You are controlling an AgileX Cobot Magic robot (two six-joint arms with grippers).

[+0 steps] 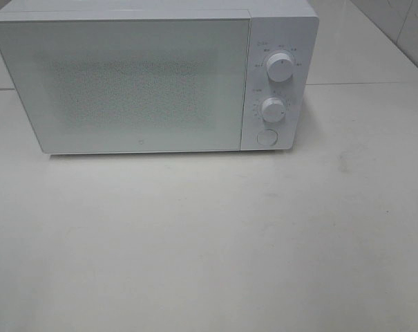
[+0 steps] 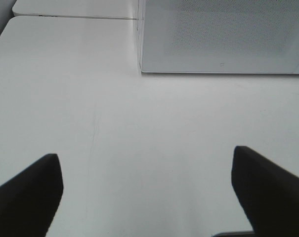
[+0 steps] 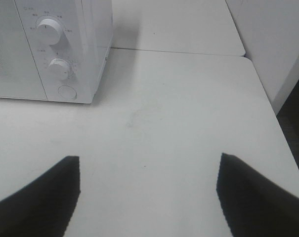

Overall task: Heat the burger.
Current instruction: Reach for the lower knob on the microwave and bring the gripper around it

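A pale, matte worktop (image 1: 209, 242) carries a white microwave (image 1: 126, 76) at its far side, door shut, two dials (image 1: 280, 67) on the right. A seam behind possibly marks an adjoining second surface.

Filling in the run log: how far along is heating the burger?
Done: nothing visible. The microwave has its door shut and no burger shows in any view; whether it sits inside, I cannot tell. In hand: nothing. The left gripper and right gripper hang open and empty over the table. Left: by the look of it, everything, starting with opening the door.
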